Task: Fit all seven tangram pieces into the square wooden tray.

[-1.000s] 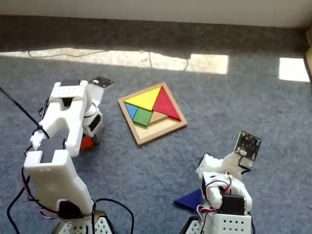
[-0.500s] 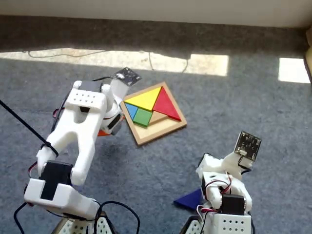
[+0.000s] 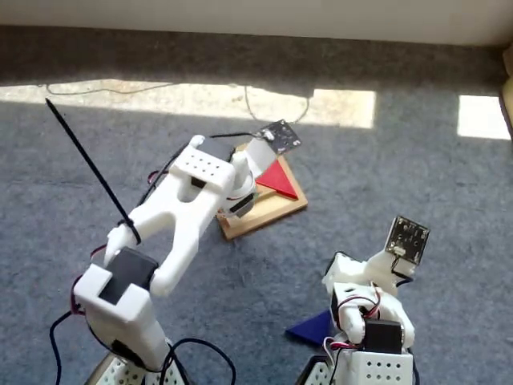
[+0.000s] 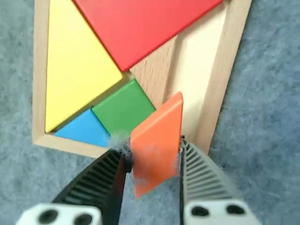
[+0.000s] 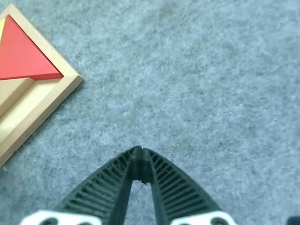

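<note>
Placing step: the left gripper point(image 4: 153, 151) clamps the orange piece point(image 4: 157, 140) between its fingers, with the unfilled part of the tray point(image 4: 218, 89) just beyond them. Next, the piece likely needs lowering flat. The right gripper point(image 5: 139, 157) rests pinched closed, empty.

A carpeted indoor room: grey-blue carpet point(image 3: 417, 176), sunlight patches point(image 3: 345, 104), a pale wall point(image 3: 240, 12) behind.
</note>
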`<control>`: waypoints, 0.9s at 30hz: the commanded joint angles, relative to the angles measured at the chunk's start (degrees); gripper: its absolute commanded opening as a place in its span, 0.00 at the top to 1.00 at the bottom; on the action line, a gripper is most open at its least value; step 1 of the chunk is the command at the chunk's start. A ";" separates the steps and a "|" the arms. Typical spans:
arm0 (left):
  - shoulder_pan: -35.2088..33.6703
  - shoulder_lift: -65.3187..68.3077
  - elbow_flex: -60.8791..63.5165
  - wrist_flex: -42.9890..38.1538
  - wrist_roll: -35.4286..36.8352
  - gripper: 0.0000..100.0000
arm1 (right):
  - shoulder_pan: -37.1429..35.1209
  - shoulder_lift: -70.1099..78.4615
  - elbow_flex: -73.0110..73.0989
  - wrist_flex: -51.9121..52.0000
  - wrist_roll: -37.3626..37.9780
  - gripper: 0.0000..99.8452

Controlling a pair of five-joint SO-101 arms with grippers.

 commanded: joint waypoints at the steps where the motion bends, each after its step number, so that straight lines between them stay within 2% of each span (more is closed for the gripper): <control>1: 2.51 3.30 -8.48 0.79 0.53 1.00 | 0.66 -0.48 7.78 0.31 0.70 0.99; 6: 5.67 8.66 -18.15 5.80 0.35 1.00 | 0.66 -0.48 7.78 0.31 0.70 0.99; 12: 7.52 15.16 -25.54 9.85 -3.78 0.99 | 0.66 -0.48 7.78 0.31 0.70 0.99; 16: 7.78 19.21 -29.23 12.40 -3.52 0.86 | 0.66 -0.48 7.78 0.31 0.70 0.99; 19: 7.25 20.62 -31.96 13.45 2.20 0.78 | 0.66 -0.48 7.78 0.31 0.70 0.99; 27: 6.64 20.62 -37.76 18.73 3.60 0.78 | 0.66 -0.48 7.78 0.31 0.70 0.99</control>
